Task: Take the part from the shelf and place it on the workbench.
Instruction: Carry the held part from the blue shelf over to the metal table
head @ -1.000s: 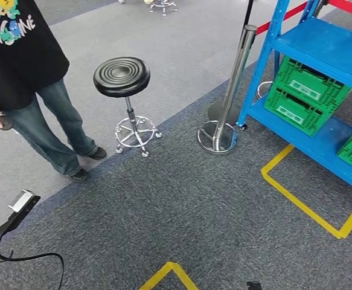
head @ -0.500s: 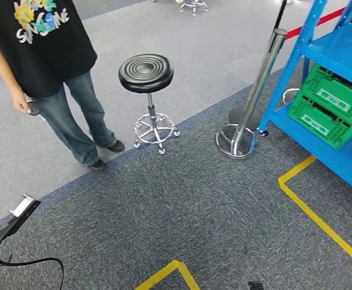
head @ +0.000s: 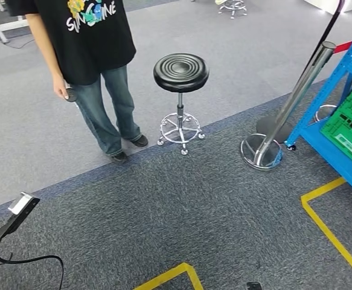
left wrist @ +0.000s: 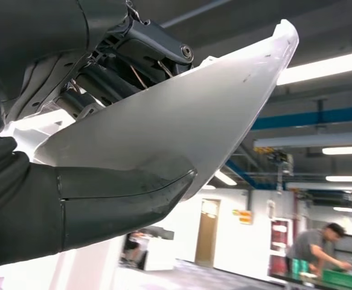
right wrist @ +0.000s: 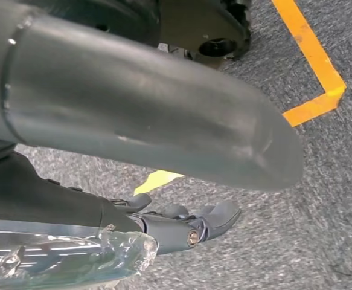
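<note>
Left hand (left wrist: 101, 151) grips white part (left wrist: 188, 115); stool (head: 181, 73), person (head: 96, 54) ahead.

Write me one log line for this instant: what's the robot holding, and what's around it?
left robot hand: grips pale plastic part | right robot hand: unclear | nearby: person, black round stool, blue metal shelf

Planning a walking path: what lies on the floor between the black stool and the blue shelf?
In the head view, a tilted chrome barrier post on its round base stands between the black stool and the blue shelf.
</note>
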You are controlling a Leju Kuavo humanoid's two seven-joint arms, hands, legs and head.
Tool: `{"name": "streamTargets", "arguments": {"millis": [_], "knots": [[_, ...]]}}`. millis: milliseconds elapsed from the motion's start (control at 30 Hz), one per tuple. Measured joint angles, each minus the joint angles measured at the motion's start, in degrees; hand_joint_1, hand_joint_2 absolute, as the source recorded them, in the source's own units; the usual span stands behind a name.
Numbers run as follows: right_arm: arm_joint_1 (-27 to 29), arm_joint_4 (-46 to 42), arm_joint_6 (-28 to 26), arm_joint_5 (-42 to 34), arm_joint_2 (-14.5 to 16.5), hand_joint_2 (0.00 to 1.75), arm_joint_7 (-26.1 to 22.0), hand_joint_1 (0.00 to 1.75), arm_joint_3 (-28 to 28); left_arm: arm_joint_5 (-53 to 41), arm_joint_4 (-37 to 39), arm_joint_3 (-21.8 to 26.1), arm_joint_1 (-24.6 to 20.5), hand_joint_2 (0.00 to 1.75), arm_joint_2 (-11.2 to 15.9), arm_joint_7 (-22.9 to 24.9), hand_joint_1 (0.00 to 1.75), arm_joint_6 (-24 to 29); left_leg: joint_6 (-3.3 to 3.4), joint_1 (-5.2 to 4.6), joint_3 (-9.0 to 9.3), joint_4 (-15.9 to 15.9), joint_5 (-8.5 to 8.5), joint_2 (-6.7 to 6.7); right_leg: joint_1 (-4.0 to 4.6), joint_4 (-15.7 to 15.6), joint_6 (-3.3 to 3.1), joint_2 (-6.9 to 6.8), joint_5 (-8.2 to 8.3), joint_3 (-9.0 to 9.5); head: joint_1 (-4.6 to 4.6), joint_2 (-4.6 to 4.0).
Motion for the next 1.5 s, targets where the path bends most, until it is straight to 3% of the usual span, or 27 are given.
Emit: {"name": "streamTargets", "arguments": {"millis": [33,100,167,233,300,333,367,400,467,533,633,700,767,800,833,867,900,967,1000,1067,1133,1200,1267,1333,1367,1433,1500], "knots": [[0.01,0.0,-0.04,0.02,-0.01,0.0,0.02,0.0,0.0,0.11,0.01,0.06,0.02,1.75,0.01,0.01,1.75,0.09,-0.34,0.05,-0.25,0.07,0.1,-0.47,0.0,-1.24,-0.11,0.59,0.08,0.61,-0.03,0.0],[0.02,0.0,-0.1,0.11,0.0,0.0,0.09,0.0,-0.01,0.38,-0.01,0.28,0.16,1.75,0.03,0.01,1.75,0.25,-1.1,0.28,-0.69,0.07,0.4,-1.43,0.13,-1.62,-0.42,-0.1,0.07,0.96,-0.02,0.0],[-0.03,0.0,-0.13,0.18,0.01,0.0,0.1,0.0,-0.03,0.68,-0.04,0.71,0.31,1.75,0.06,0.01,1.75,0.34,-1.67,0.33,-1.4,1.47,-0.61,-0.24,0.0,-2.06,-1.13,-1.2,0.37,1.2,-0.18,0.0],[-0.01,0.0,-0.11,0.18,0.02,0.0,0.08,0.0,-0.04,1.01,-0.06,1.15,0.3,1.75,0.07,0.01,1.75,0.44,-2.14,0.37,-3.89,6.95,-3.82,2.28,-0.06,-2.4,-1.72,-2.52,0.47,1.45,-0.46,0.0],[0.11,0.0,-0.1,0.18,0.02,0.0,0.09,0.0,-0.05,1.22,-0.06,1.43,0.34,1.75,0.06,0.0,1.75,0.46,-2.57,0.55,-7.34,14.06,-6.85,3.36,0.07,-2.41,-1.92,-3.82,0.36,1.46,-0.57,0.0],[0.13,0.0,-0.1,0.18,0.02,0.0,0.1,0.0,-0.05,1.26,-0.06,1.52,0.45,1.75,0.05,-0.01,1.75,0.45,-2.7,0.63,-8.31,16.03,-7.2,3.54,0.13,-2.4,-1.94,-4.44,0.3,1.47,-0.57,0.0],[0.11,0.0,-0.11,0.19,0.02,0.0,0.12,0.0,-0.06,1.31,-0.06,1.64,0.53,1.75,0.04,-0.04,1.75,0.42,-2.76,0.68,-8.1,15.68,-6.34,3.66,0.17,-2.39,-1.92,-5.06,0.22,1.52,-0.57,0.0],[0.09,0.0,-0.11,0.19,0.02,0.0,0.13,0.0,-0.07,1.32,-0.06,1.76,0.58,1.75,0.04,-0.08,1.75,0.37,-2.74,0.71,-6.72,13.18,-4.57,3.91,0.19,-2.39,-1.84,-5.66,0.11,1.65,-0.57,0.0],[0.03,0.0,-0.1,0.22,0.03,0.0,0.13,0.0,-0.07,1.32,-0.06,1.95,0.52,1.75,0.04,-0.22,1.75,0.25,-2.48,0.5,-2.31,5.25,-1.13,5.39,0.32,-2.35,-1.49,-6.64,-0.21,2.0,-0.58,0.0],[0.01,0.0,-0.08,0.26,0.03,0.0,0.14,0.0,-0.07,1.31,-0.07,2.08,0.46,1.75,0.03,-0.39,1.75,0.14,-1.89,0.13,0.02,0.76,-0.29,6.59,0.6,-2.23,-0.95,-7.41,-0.52,2.13,-0.53,0.0],[-0.06,-0.02,-0.07,0.35,0.02,0.0,0.16,0.0,-0.07,1.24,-0.08,2.35,0.69,1.75,0.0,-0.47,1.75,0.0,-0.81,-0.12,0.03,0.02,-0.4,5.78,0.62,-2.23,-0.1,-8.43,-0.84,2.26,-0.53,0.0],[-0.1,-0.04,-0.07,0.44,0.02,0.0,0.17,0.0,-0.07,1.15,-0.13,2.46,0.59,1.75,-0.04,-0.47,1.75,-0.12,-0.07,0.06,0.13,-0.27,-0.19,4.99,0.43,0.14,0.47,-6.78,-2.61,1.23,-0.41,0.0],[-0.05,-0.04,-0.07,0.52,0.02,0.0,0.25,0.0,-0.07,1.08,-0.17,2.45,0.46,1.75,-0.13,-0.48,1.75,-0.19,0.45,0.12,0.12,-0.35,-0.1,4.23,0.27,7.28,0.76,-4.33,-6.27,-2.21,-0.23,0.0],[0.02,-0.04,-0.07,0.56,0.02,0.0,0.29,0.0,-0.07,1.07,-0.16,2.44,0.45,1.75,-0.17,-0.49,1.75,-0.22,0.56,0.08,0.08,-0.34,-0.09,3.79,0.24,11.38,0.8,-3.87,-7.84,-4.31,-0.2,0.0],[0.08,-0.04,-0.07,0.59,0.02,0.0,0.33,0.0,-0.07,1.05,-0.16,2.43,0.46,1.75,-0.2,-0.5,1.75,-0.25,0.58,0.05,0.07,-0.33,-0.08,3.31,0.23,14.37,0.81,-3.68,-8.58,-5.96,-0.21,0.0],[0.12,-0.04,-0.06,0.63,0.02,0.0,0.34,0.0,-0.07,1.05,-0.16,2.43,0.43,1.75,-0.21,-0.51,1.75,-0.27,0.58,0.02,0.09,-0.32,-0.08,2.75,0.23,15.18,0.77,-3.6,-8.06,-6.67,-0.2,0.0],[0.13,-0.04,-0.05,0.67,0.02,0.0,0.35,0.0,-0.07,1.05,-0.16,2.43,0.39,1.75,-0.23,-0.51,1.75,-0.32,0.58,0.01,0.15,-0.31,-0.08,2.18,0.23,13.61,0.67,-3.47,-6.42,-6.22,-0.21,0.0],[0.08,-0.04,-0.04,0.73,0.02,0.0,0.35,0.0,-0.07,1.05,-0.16,2.43,0.28,1.75,-0.24,-0.51,1.75,-0.47,0.49,0.03,0.31,-0.29,-0.11,1.0,0.17,5.85,0.29,-2.14,-1.83,-2.98,-0.2,0.0],[0.08,-0.04,-0.05,0.75,0.02,0.0,0.35,0.0,-0.07,1.05,-0.16,2.43,0.21,1.75,-0.25,-0.5,1.75,-0.55,0.35,-0.04,0.28,-0.17,-0.14,0.47,0.05,2.11,0.12,-1.13,-0.43,-1.33,-0.24,0.0],[0.07,-0.04,-0.05,0.83,0.02,0.0,0.39,0.0,-0.07,1.05,-0.16,2.44,0.15,1.75,-0.24,-0.51,1.75,-0.63,-0.24,0.0,-0.1,-0.01,-0.01,-0.51,0.02,-1.4,-0.07,0.08,0.24,0.45,-0.26,0.0],[0.05,-0.06,-0.06,0.89,0.03,0.0,0.42,0.0,-0.08,1.05,-0.18,2.48,0.28,1.75,-0.21,-0.51,1.75,-0.64,-0.99,0.2,-0.49,0.02,0.2,-1.32,0.13,-1.77,-0.39,-0.58,0.25,0.82,-0.25,0.0],[0.03,-0.11,-0.06,0.91,0.05,0.0,0.4,0.0,-0.11,1.05,-0.2,2.51,0.39,1.75,-0.14,-0.51,1.75,-0.63,-1.53,0.26,-1.13,1.4,-0.88,0.05,0.05,-2.28,-1.03,-1.6,0.55,1.08,-0.37,0.0],[0.1,-0.15,0.01,0.95,0.06,0.0,0.39,0.0,-0.13,1.05,-0.21,2.54,0.4,1.75,-0.08,-0.47,1.75,-0.61,-1.97,0.31,-3.59,6.95,-4.19,2.54,0.07,-2.59,-1.49,-2.81,0.67,1.32,-0.56,0.0],[0.21,-0.15,0.05,0.96,0.06,0.0,0.39,0.0,-0.16,1.05,-0.21,2.54,0.51,1.75,-0.05,-0.42,1.75,-0.6,-2.34,0.44,-6.86,13.98,-7.27,3.45,0.21,-2.59,-1.66,-3.98,0.58,1.33,-0.63,0.0],[0.24,-0.15,0.04,0.95,0.06,0.0,0.39,0.0,-0.19,1.05,-0.21,2.54,0.59,1.75,-0.05,-0.4,1.75,-0.6,-2.44,0.49,-7.63,15.64,-7.5,3.56,0.25,-2.58,-1.69,-4.59,0.51,1.34,-0.63,0.0],[0.22,-0.15,0.05,0.96,0.08,0.0,0.39,0.0,-0.21,1.05,-0.21,2.54,0.64,1.75,-0.05,-0.36,1.75,-0.62,-2.5,0.52,-6.28,13.19,-5.15,3.85,0.27,-2.56,-1.61,-5.73,0.33,1.48,-0.63,0.0],[0.19,-0.17,0.06,0.97,0.13,0.0,0.39,0.0,-0.22,1.05,-0.21,2.54,0.56,1.75,-0.05,-0.31,1.75,-0.63,-2.44,0.36,-2.31,5.89,-1.72,5.54,0.42,-2.46,-1.25,-6.72,-0.01,1.78,-0.65,0.0]]}}
